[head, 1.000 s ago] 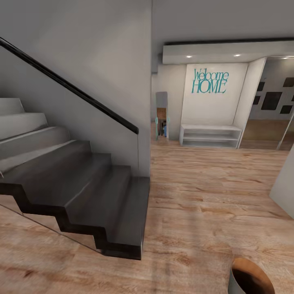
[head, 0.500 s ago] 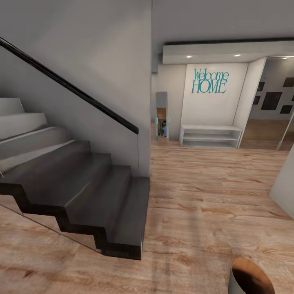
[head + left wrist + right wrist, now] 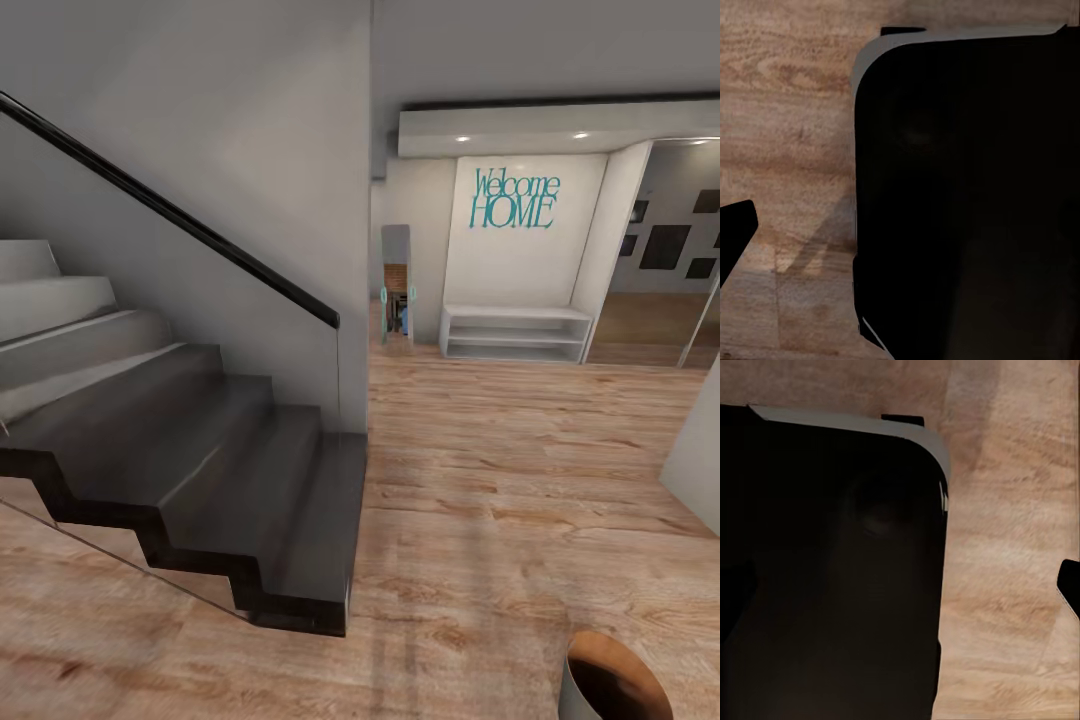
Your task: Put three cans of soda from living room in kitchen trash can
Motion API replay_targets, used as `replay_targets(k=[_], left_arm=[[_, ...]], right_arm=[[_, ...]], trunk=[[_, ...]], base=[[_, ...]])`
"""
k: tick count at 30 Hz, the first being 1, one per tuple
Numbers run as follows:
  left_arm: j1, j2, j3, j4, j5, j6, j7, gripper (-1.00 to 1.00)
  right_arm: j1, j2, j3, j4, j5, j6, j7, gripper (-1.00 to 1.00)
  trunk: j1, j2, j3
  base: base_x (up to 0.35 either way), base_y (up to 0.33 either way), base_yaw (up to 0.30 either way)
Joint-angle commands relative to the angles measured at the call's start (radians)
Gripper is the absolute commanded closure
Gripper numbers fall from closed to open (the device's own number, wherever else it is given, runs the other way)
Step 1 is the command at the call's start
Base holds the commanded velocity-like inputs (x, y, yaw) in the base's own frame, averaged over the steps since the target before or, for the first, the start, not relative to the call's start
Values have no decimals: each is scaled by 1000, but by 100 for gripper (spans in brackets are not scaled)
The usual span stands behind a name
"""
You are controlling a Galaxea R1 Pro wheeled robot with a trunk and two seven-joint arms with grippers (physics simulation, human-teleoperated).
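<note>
The tash can (image 3: pixel 612 682) shows at the bottom right edge of the head view, grey outside and copper-brown inside, partly cut off by the frame. The cans of soda are out of view. The left wrist view looks down on plank floor, with one dark fingertip (image 3: pixel 735 234) poking in at the edge. One dark fingertip (image 3: pixel 1070 586) likewise shows at the edge of the right wrist view. Nothing is seen between the fingers, and their spread cannot be judged.
A dark staircase (image 3: pixel 200 470) with a black handrail (image 3: pixel 180 215) and glass side panel stands on the left. Light wood floor (image 3: pixel 500 470) runs ahead to a white bench shelf (image 3: pixel 515 333) under teal lettering (image 3: pixel 514 198). A white wall corner (image 3: pixel 697 455) juts in at the right. My dark base (image 3: pixel 967 195) shows below the wrists.
</note>
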Motion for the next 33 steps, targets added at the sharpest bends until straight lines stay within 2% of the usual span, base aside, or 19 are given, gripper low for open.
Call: replay_targets(k=[1,4,8,10,14,15,21,22,29,31,33], left_arm=[[-2,3,0,-7,0,-7,0,-100],[-6,9,0,-39,0,-22,1,-100],[-9,14,0,-149,0,-32,2,-100],[-9,15,4,-230,0,-32,2,-100],[-9,16,14,-309,0,-31,3,-100],[-8,16,21,-399,0,-29,3,-100],[-7,15,24,-548,0,-28,3,-100],[-6,14,24,-631,0,-27,4,-100],[2,12,23,-843,-2,-24,4,-100],[6,11,22,-947,-4,-23,4,-100],[7,10,21,-1011,-7,-15,5,-100]], right_arm=[[0,0,0,-6,0,-3,0,-100],[0,0,1,-26,1,-10,2,-100],[-1,0,2,-88,1,-15,6,-100],[-1,-2,3,-138,1,-17,19,-100],[-1,-6,3,-182,1,-17,34,-100],[-2,-8,2,-229,1,-18,43,-100],[-4,-9,2,-314,1,-18,52,-100],[-5,-10,2,-353,1,-19,66,-100],[-8,-11,1,-440,1,-19,102,-100],[-8,-11,-1,-472,1,-19,110,-100],[-8,-11,-1,-504,1,-19,113,-100]], trunk=[[0,0,0],[0,0,0],[0,0,0],[0,0,0],[0,0,0],[0,0,0],[0,0,0],[0,0,0],[0,0,0],[0,0,0],[0,0,0]], base=[[0,0,0],[0,0,0],[0,0,0],[0,0,0],[0,0,0],[0,0,0],[0,0,0],[0,0,0],[0,0,0],[0,0,0],[0,0,0]])
